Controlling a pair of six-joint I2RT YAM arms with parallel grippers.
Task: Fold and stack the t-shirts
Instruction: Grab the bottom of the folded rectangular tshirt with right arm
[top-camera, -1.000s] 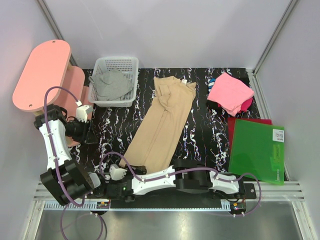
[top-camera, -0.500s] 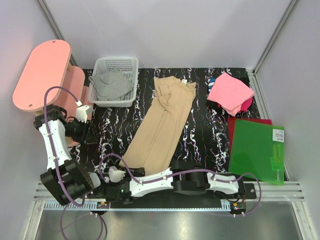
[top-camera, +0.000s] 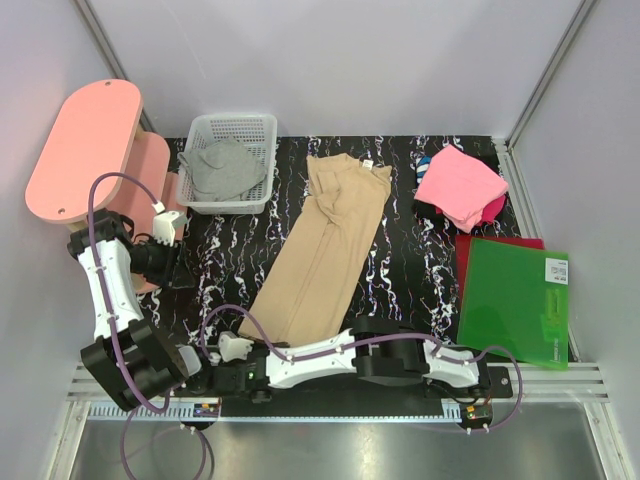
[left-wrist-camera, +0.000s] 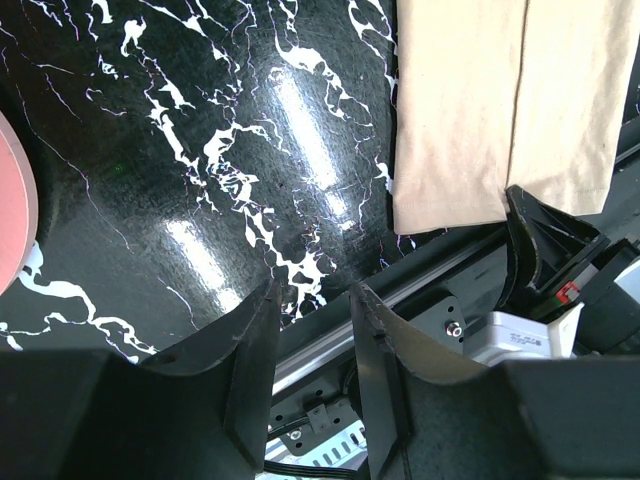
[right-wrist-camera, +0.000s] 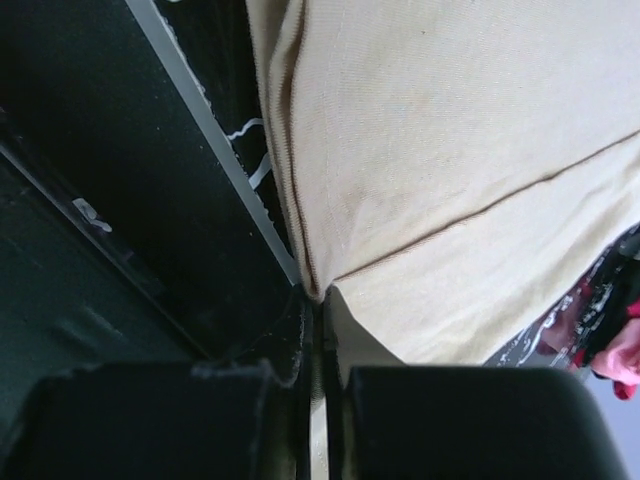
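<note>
Later stage, I'd say. Tan t-shirt at centre frame is folded lengthwise only, a long strip. Right gripper jaws are closed, pinching the middle of its hem. Left gripper jaws are part open and empty, over bare bench at left. Grey t-shirt sits crumpled in the basket, upper left. Pink t-shirt, upper right, looks folded. It tops a stack. Bench is black marbled, with a green sheet lower right and plain white walls.

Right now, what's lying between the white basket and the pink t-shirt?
The tan t-shirt, laid lengthwise on the black table, its neck end between them; the top view shows it.
</note>
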